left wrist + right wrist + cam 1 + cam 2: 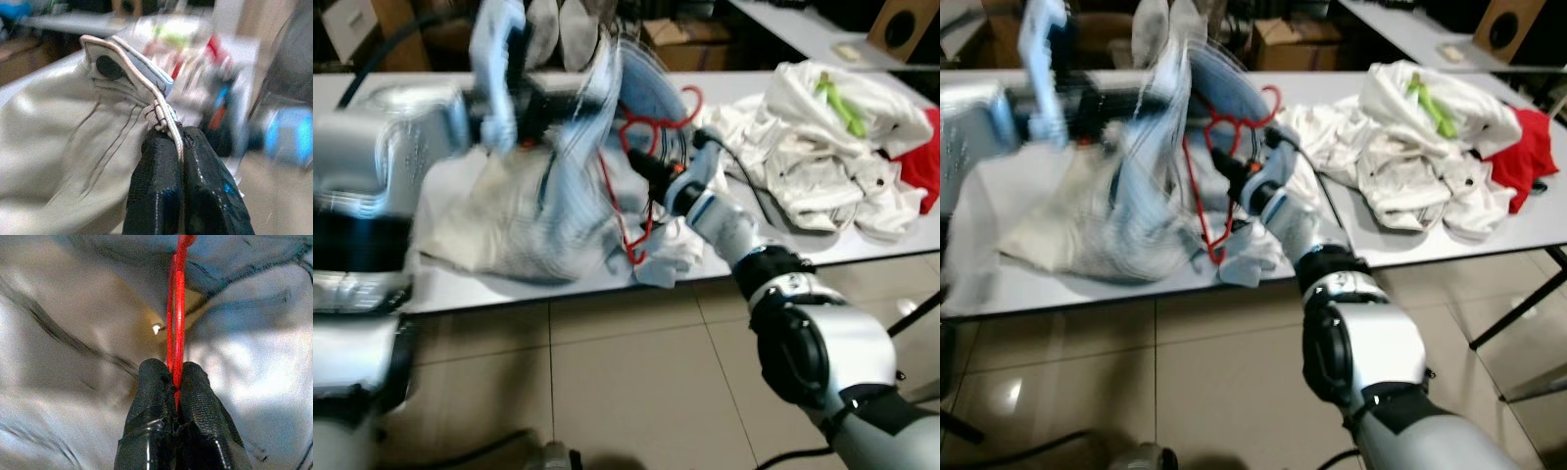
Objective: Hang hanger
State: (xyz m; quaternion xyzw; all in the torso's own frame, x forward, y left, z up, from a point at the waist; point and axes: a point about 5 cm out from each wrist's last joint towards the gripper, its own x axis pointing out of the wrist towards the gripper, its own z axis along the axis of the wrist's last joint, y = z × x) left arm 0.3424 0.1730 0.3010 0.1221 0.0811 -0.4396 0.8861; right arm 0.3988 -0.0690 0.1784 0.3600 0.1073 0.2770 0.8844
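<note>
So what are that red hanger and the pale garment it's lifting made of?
The hanger looks like thin red-coated wire or plastic: slender, glossy, bent in loops. The garment seems soft woven cloth, matte pale blue, with a stitched, piped edge and a dark button; the exact fibre can't be told.

The left arm (pixel 382 157) and the pale garment (pixel 538 196) it lifts over the table (pixel 509 284) smear into streaks in the eye views, so the garment's outline cannot be traced. The left gripper (pixel 182 142) shows sharply in its wrist view, but everything behind it is a blur of colours. The red hanger (pixel 636 186) is partly buried in cloth; its lower end is in plain view. In the right wrist view its wire (pixel 177 308) runs off the picture's edge.
</note>
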